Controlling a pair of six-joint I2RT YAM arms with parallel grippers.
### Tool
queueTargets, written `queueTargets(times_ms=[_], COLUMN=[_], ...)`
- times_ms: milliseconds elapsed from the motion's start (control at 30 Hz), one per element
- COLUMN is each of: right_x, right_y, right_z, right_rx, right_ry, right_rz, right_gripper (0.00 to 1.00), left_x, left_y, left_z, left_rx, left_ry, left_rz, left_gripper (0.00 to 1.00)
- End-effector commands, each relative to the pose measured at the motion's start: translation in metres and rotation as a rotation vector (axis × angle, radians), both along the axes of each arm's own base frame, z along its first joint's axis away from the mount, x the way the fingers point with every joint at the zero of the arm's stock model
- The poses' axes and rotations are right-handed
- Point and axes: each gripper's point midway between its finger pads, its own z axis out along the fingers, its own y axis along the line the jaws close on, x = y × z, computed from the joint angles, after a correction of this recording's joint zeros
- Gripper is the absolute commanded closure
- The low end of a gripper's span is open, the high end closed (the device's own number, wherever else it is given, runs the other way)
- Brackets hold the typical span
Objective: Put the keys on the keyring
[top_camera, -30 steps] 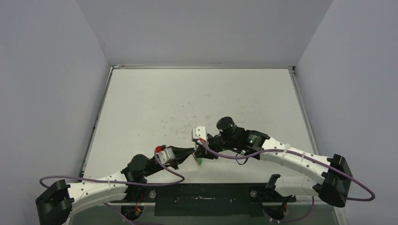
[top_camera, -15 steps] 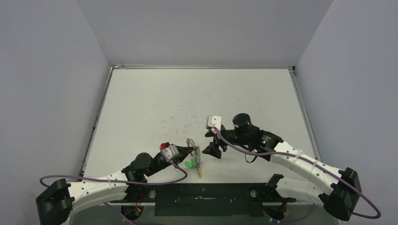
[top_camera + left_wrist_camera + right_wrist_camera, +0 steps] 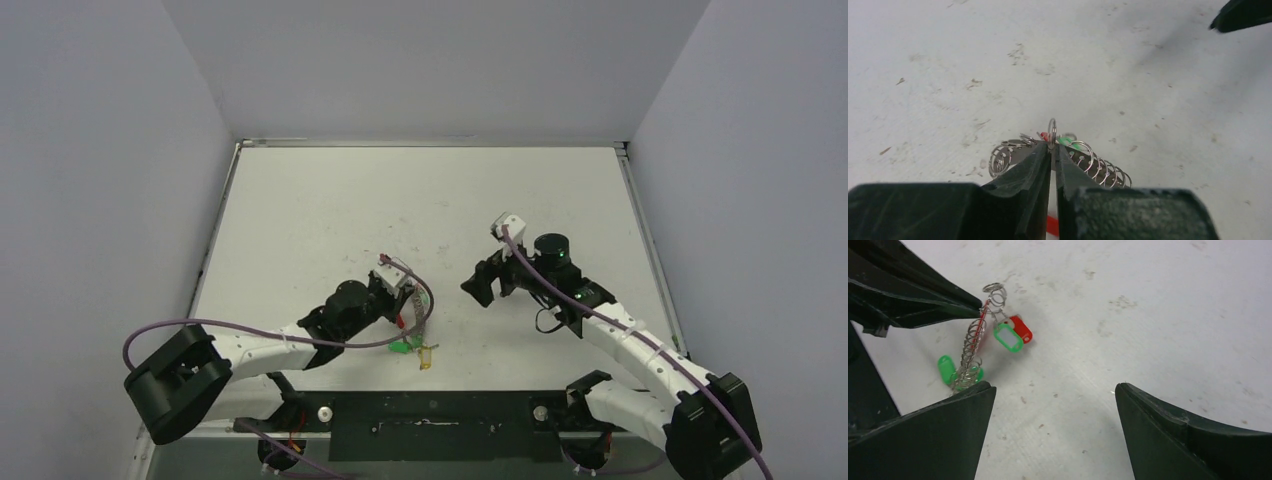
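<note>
I'm looking down on a white worktop (image 3: 400,200), scuffed and speckled with small dark marks, boxed in by plain pale grey walls (image 3: 100,200) on three sides.

The left end effector (image 3: 1053,148) is clamped tight on the keyring (image 3: 972,347). Its two fingers meet on a small wire loop at one end of the silvery coil. From that pinch the coil runs toward the near edge of the worktop. The keys (image 3: 1008,337) cluster along it: a green one and a red one just beside the gripped end, two more green ones at the far end of the coil. From above I also see a yellow one there.

The right end effector (image 3: 1054,388) stands wide apart, holding nothing, off to the right of the keyring and clear of it.
</note>
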Motion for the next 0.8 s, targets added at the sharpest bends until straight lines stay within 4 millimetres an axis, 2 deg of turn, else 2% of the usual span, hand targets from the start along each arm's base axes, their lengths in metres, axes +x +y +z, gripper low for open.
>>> queueTargets(times_ms=[0, 133, 167, 233, 333, 400, 467, 567, 667, 767], right_x=[0.048, 0.079, 0.084, 0.092, 0.097, 0.097, 0.096, 0.093, 0.098, 0.106], right_y=[-0.038, -0.093, -0.106, -0.132, -0.17, -0.194, -0.213, -0.234, -0.241, -0.244], right_z=[0.012, -0.004, -0.007, -0.013, -0.023, -0.031, -0.039, -0.052, -0.058, -0.066], right_rx=[0.09, 0.083, 0.074, 0.029, -0.069, -0.129, -0.186, -0.223, -0.206, -0.228], right_ry=[-0.011, 0.028, 0.035, 0.032, -0.008, -0.051, -0.088, -0.127, -0.178, -0.179], right_rz=[-0.255, -0.485, -0.537, -0.65, -0.826, -0.935, -1.018, -1.119, -1.164, -1.183], right_gripper=[0.03, 0.0, 0.0, 0.0, 0.0, 0.0, 0.0, 0.0, 0.0, 0.0], left_x=[0.042, 0.077, 0.085, 0.098, 0.11, 0.112, 0.11, 0.099, 0.094, 0.094], left_y=[0.004, 0.037, 0.049, 0.08, 0.13, 0.165, 0.199, 0.236, 0.264, 0.275], left_z=[0.028, 0.037, 0.039, 0.041, 0.047, 0.047, 0.043, 0.031, 0.009, -0.023], left_rx=[-0.133, -0.182, -0.198, -0.223, -0.251, -0.236, -0.185, -0.044, 0.059, 0.094], left_ry=[0.023, 0.03, 0.035, 0.041, 0.034, 0.031, 0.036, 0.043, 0.041, 0.083], left_rz=[0.081, 0.225, 0.271, 0.371, 0.52, 0.617, 0.712, 0.835, 0.939, 0.964], left_gripper=[0.84, 0.28, 0.19, 0.1, 0.03, 0.03, 0.03, 0.03, 0.03, 0.03])
